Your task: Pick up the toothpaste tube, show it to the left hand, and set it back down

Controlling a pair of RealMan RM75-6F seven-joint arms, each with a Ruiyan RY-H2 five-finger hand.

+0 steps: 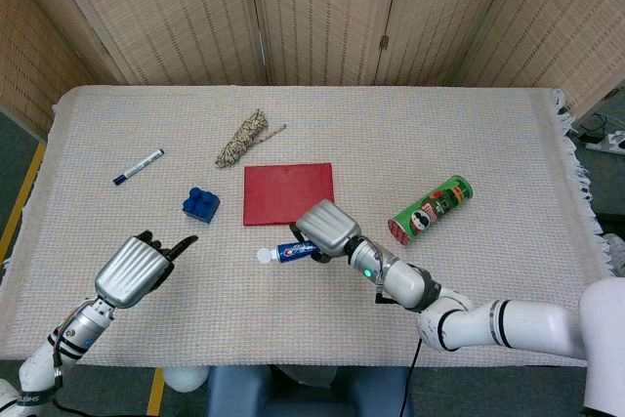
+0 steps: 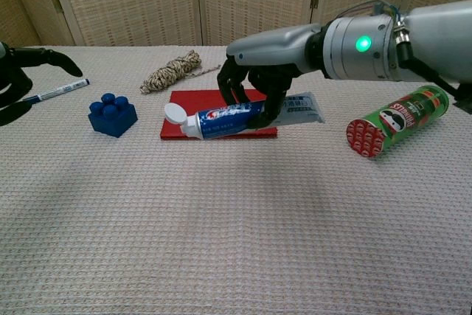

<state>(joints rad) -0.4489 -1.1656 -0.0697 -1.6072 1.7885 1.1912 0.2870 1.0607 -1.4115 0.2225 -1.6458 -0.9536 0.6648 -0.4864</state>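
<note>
Toothpaste tube (image 2: 236, 118) held off the worktop (image 2: 221, 241) by the right hand (image 2: 258, 82), lying roughly level, white cap (image 2: 174, 113) pointing toward the robot's left, flat crimped end sticking out on the other side of the hand. Dark fingers (image 2: 274, 101) of the right hand curl down around the tube's middle from above, pinching it. In the head view the tube (image 1: 293, 251) sits under the right hand (image 1: 327, 229), just in front of the red board's near edge, over bare cloth.

Left hand (image 1: 132, 269) raised over the near left part of the worktop, well apart from the tube, holding nothing; fingers (image 1: 179, 242) spread, one reaching out toward the blue block. Chest view catches only its dark fingertips (image 2: 55, 59) at the left frame edge.

Other stuff on the worktop:
- red board (image 1: 288, 193) flat near centre, partly hidden behind the tube in the chest view
- blue block (image 1: 200, 204) just left of the board
- marker pen (image 1: 138, 166) further left, lying diagonal
- rope bundle (image 1: 242, 138) behind the board
- green chip can (image 1: 430, 209) on its side right of the board, red end facing the near side

Worktop covered in pale woven cloth, fringe on the right edge. Folding screen (image 1: 312, 7) behind.
</note>
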